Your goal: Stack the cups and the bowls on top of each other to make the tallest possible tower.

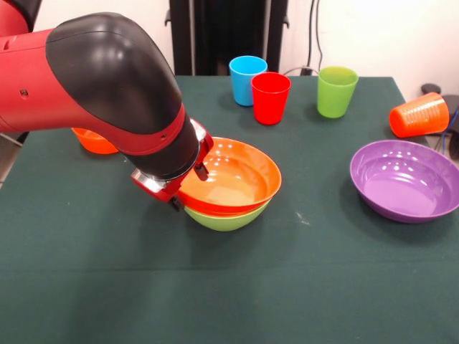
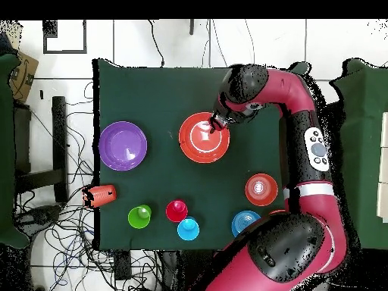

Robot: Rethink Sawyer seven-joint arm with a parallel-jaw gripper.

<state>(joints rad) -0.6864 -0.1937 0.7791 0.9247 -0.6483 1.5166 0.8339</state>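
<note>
At frame centre, the orange-red bowl point(image 1: 231, 175) sits nested in the lime green bowl point(image 1: 228, 217), its left rim next to the open pincer point(image 1: 192, 170); light, stiff, glossy plastic probably slips, so the thin rim is the likely hold.

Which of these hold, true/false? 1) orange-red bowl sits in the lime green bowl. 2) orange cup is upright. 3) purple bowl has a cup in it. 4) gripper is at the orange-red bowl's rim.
1) True: the orange-red bowl is nested in the lime green bowl.
2) False: the orange cup lies on its side.
3) False: the purple bowl is empty.
4) True: the gripper is at that bowl's rim; it is open, not gripping.
</note>
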